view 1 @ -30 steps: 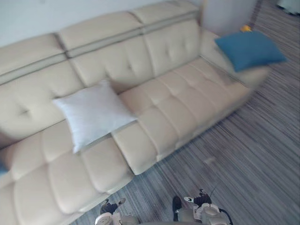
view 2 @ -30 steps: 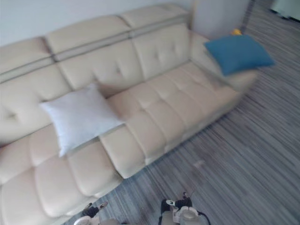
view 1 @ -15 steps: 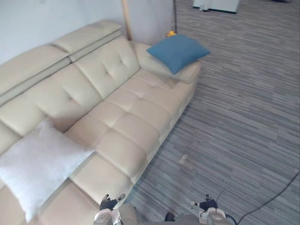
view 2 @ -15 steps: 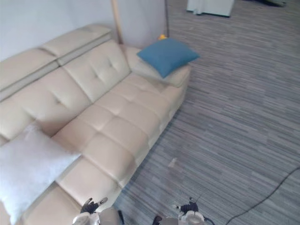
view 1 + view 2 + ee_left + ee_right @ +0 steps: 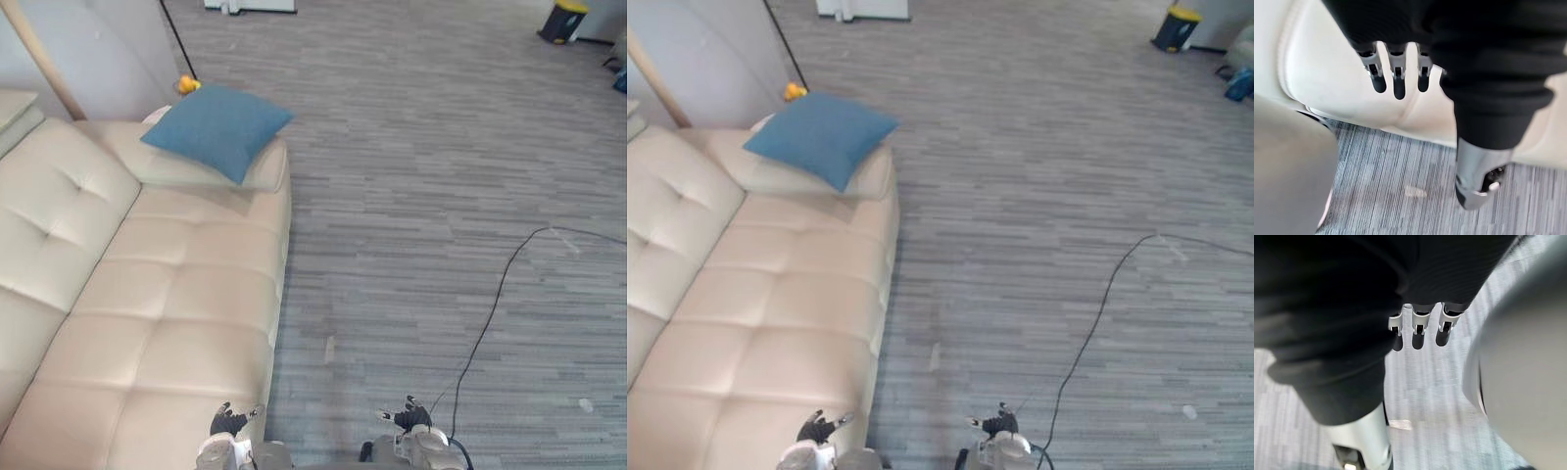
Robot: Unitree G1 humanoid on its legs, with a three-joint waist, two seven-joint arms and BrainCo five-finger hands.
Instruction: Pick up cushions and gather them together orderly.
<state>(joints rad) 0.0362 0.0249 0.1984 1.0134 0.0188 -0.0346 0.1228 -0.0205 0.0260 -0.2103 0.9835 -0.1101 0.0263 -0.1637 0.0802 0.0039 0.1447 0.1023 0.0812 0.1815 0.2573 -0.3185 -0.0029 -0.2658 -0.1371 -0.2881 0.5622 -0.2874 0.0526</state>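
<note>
Cushion (image 5: 217,122) on sofa (image 5: 176,323) arm, yellow object (image 5: 186,84) behind, left robot hand (image 5: 227,423), right robot hand (image 5: 409,418) spread.

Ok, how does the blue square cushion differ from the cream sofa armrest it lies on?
The blue square cushion is matte cloth; the cream sofa armrest looks like smooth leather. The cushion lies on top, turned cornerwise; the armrest runs straight beneath. Both look padded.

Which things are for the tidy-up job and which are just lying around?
For the job: blue cushion on the sofa armrest; left hand and right hand, both empty.
Lying about: small yellow thing behind the armrest; yellow-topped bin; pale scrap on the floor.
</note>
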